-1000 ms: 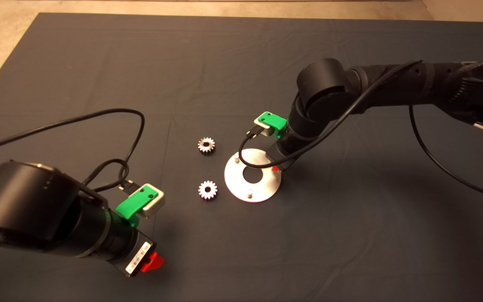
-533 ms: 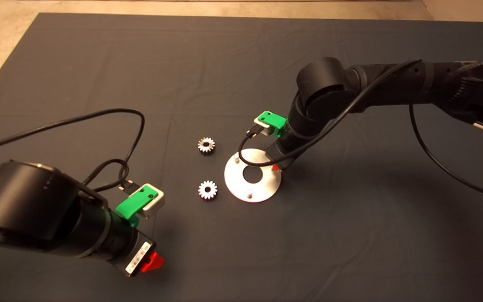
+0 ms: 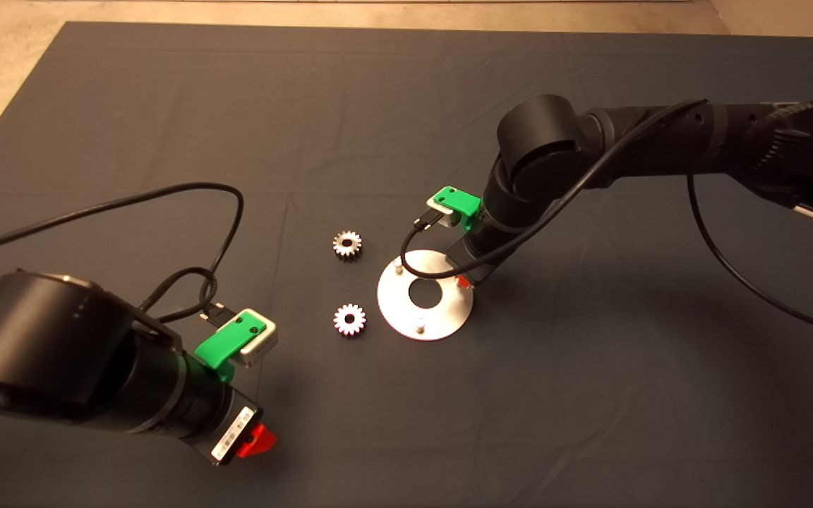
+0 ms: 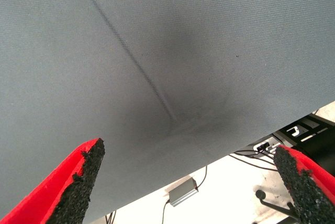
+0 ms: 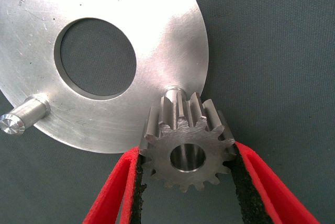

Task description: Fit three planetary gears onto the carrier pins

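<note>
Between black pads (image 5: 137, 187), toothed steel gear (image 5: 188, 148)

Head looks down; wrists close, only right showing disc (image 3: 425, 295).

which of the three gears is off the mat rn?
The gear clamped in the right tool, held over the disc's right-edge pin. The other two gears lie flat on the mat, left of the disc.

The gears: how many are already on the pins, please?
None yet. The right gripper holds one gear just over a pin, not seated. Two gears lie on the mat beside the disc. The left gripper waits open.
</note>
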You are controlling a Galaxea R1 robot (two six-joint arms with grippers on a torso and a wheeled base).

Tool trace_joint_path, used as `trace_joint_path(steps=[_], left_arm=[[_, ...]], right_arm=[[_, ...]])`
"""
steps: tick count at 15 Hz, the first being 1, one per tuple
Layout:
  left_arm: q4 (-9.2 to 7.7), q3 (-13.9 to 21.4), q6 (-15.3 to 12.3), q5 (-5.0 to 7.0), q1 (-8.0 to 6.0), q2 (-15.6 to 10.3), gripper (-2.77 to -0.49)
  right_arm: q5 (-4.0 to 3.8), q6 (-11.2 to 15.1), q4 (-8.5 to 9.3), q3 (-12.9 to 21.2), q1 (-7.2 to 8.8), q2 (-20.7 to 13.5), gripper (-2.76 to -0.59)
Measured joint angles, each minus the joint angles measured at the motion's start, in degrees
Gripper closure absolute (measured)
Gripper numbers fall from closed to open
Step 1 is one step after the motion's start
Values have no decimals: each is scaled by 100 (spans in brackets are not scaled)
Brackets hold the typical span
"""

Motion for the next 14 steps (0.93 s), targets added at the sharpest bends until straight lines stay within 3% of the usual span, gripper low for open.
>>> trace_joint_path(steps=[2, 6, 14], left_arm=[[-1, 0, -2, 0, -18, 2, -233], [0, 2, 0, 0, -21, 2, -233], [1, 2, 0, -2, -21, 13, -233]], right_arm=[[-55, 0, -2, -49, 6, 61, -104], [-82, 0, -4, -182, 23, 173, -104], [-71, 0, -20, -247, 30, 227, -104]])
